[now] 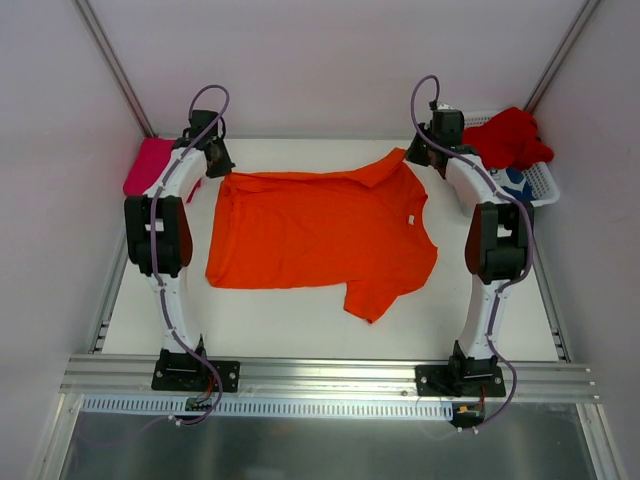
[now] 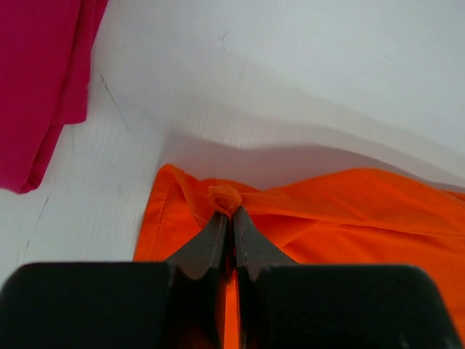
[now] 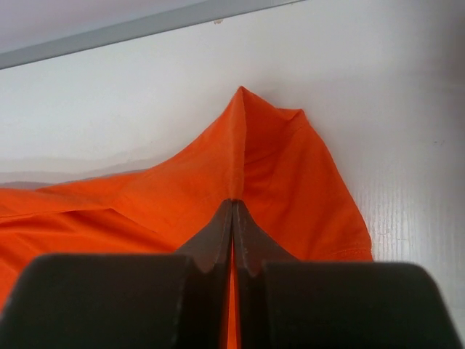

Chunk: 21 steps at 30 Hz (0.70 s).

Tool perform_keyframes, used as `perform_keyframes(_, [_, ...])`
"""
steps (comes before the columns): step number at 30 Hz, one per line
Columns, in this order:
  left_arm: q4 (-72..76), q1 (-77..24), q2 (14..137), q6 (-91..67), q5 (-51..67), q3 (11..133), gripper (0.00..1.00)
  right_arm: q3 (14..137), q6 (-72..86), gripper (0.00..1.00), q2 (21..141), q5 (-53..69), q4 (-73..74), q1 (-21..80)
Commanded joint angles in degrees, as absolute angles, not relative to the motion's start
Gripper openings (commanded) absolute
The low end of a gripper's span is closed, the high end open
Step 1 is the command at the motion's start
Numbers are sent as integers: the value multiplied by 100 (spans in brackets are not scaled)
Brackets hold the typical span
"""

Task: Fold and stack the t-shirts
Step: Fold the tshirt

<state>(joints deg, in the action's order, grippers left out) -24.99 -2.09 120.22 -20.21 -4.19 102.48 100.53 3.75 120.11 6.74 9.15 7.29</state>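
left gripper (image 2: pixel 231 212): clamped on orange t-shirt (image 1: pixel 320 235) hem corner | right gripper (image 3: pixel 232 205): clamped on sleeve | risk: thin pinch may be lost if overstretched

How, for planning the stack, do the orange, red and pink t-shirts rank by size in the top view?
Bright orange cloth t-shirt, spread flat.
Red cloth t-shirt, bunched.
Magenta-pink cloth t-shirt, folded, partly hidden, so unsure against red.
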Motion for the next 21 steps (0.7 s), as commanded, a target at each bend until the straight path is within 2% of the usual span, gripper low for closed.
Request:
perform_keyframes(1, [-2294, -79, 11365, -1977, -615, 9959, 0, 9853, 220, 0, 11374, 519, 572, 765])
perform_keyframes(21, [-2013, 132, 10275, -2153, -677, 8605, 0, 8043, 149, 0, 9607, 203, 71, 765])
